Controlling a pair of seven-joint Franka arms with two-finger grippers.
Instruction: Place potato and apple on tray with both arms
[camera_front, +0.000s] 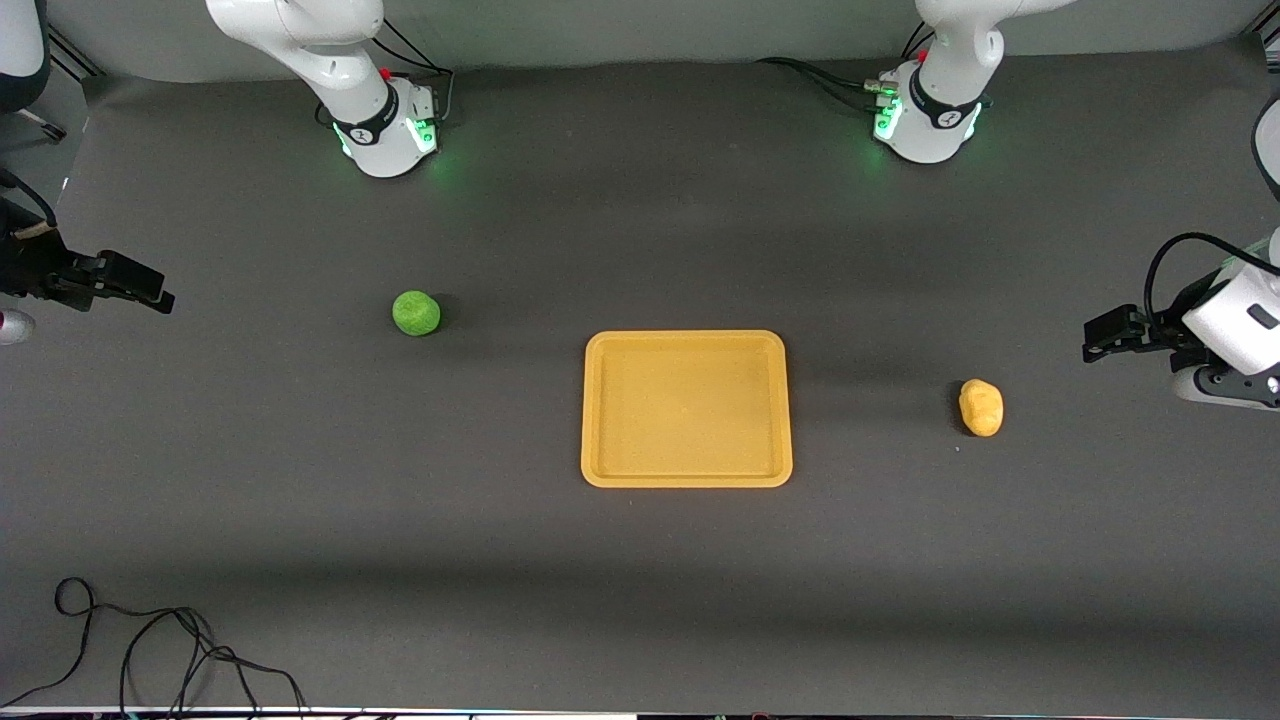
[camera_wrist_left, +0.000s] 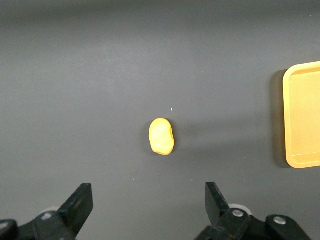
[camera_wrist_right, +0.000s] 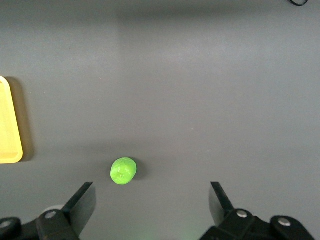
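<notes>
The yellow-orange tray (camera_front: 686, 340) lies empty at the middle of the table. The green apple (camera_front: 416, 313) sits on the table toward the right arm's end, a little farther from the front camera than the tray. The potato (camera_front: 981, 407) lies toward the left arm's end, level with the tray. My left gripper (camera_front: 1092, 338) is open and empty, up above the table's end past the potato. The left wrist view shows the potato (camera_wrist_left: 161, 136) ahead of the open gripper (camera_wrist_left: 149, 200) and the tray's edge (camera_wrist_left: 302, 120). My right gripper (camera_front: 160, 292) is open and empty above its end; its wrist view shows the apple (camera_wrist_right: 123, 170) near the gripper (camera_wrist_right: 152, 200) and the tray's edge (camera_wrist_right: 9, 125).
A loose black cable (camera_front: 170, 650) lies near the table's front edge toward the right arm's end. The right arm's base (camera_front: 385, 130) and the left arm's base (camera_front: 925, 115) stand at the back, lit green. Dark grey table mat all round the tray.
</notes>
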